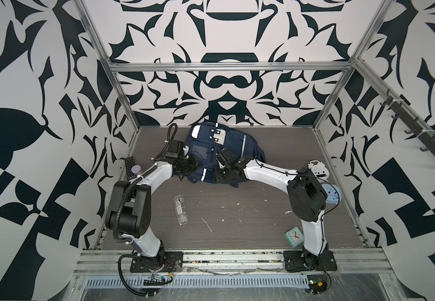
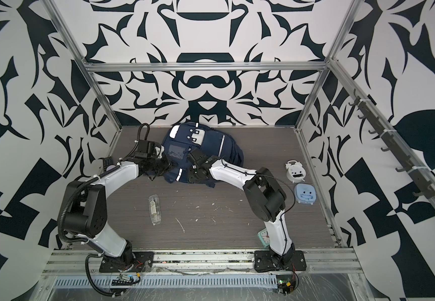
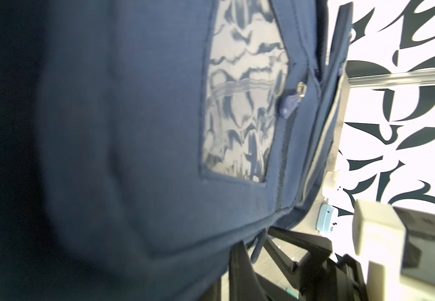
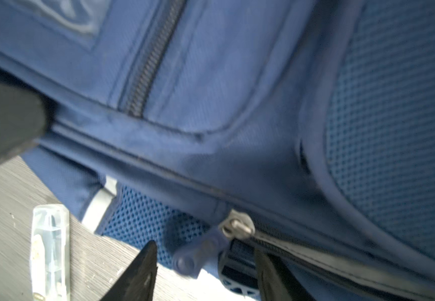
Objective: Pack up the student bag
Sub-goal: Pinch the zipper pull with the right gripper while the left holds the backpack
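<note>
The student bag (image 1: 227, 146) (image 2: 208, 146), a navy backpack with pale reflective strips, lies at the back centre of the table in both top views. My left gripper (image 1: 190, 166) (image 2: 163, 166) is at the bag's left edge, shut on its fabric. In the left wrist view navy cloth (image 3: 133, 156) covers the jaws, and only one black finger (image 3: 240, 271) shows. My right gripper (image 1: 220, 177) (image 2: 194, 177) stands open at the bag's front edge. In the right wrist view a blue zipper pull (image 4: 198, 256) hangs between its fingers (image 4: 138, 273), below a metal slider (image 4: 237, 229).
A clear pencil case (image 1: 180, 212) (image 2: 154, 208) (image 4: 49, 250) lies on the table in front of the bag. A remote control (image 1: 128, 166) sits at the left wall. A white clock (image 1: 318, 170), a light blue clock (image 2: 305, 192) and a mint clock (image 1: 295, 235) sit on the right.
</note>
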You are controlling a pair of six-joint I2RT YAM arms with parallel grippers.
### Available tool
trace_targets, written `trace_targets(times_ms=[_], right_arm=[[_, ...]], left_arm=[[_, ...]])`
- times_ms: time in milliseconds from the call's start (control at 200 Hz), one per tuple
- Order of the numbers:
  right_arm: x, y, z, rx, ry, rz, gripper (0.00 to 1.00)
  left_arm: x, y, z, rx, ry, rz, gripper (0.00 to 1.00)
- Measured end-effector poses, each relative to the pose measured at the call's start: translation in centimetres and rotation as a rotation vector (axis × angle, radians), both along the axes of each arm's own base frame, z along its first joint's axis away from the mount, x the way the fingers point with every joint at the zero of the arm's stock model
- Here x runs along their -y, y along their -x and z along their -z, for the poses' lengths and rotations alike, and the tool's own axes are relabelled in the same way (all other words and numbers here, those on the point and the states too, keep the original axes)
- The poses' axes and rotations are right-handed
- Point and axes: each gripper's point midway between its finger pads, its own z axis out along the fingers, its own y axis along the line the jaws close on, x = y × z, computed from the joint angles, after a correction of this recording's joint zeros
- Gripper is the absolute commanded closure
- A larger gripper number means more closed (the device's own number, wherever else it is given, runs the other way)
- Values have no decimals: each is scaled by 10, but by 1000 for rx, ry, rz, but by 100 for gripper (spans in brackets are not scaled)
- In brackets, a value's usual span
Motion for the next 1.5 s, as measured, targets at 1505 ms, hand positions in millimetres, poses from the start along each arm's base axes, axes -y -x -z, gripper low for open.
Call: trace_targets(times_ms=[1505], right_arm=[[14,-12,-6,107,297,-53,78]], left_arm=[[5,3,-3,14,-9,7,100]])
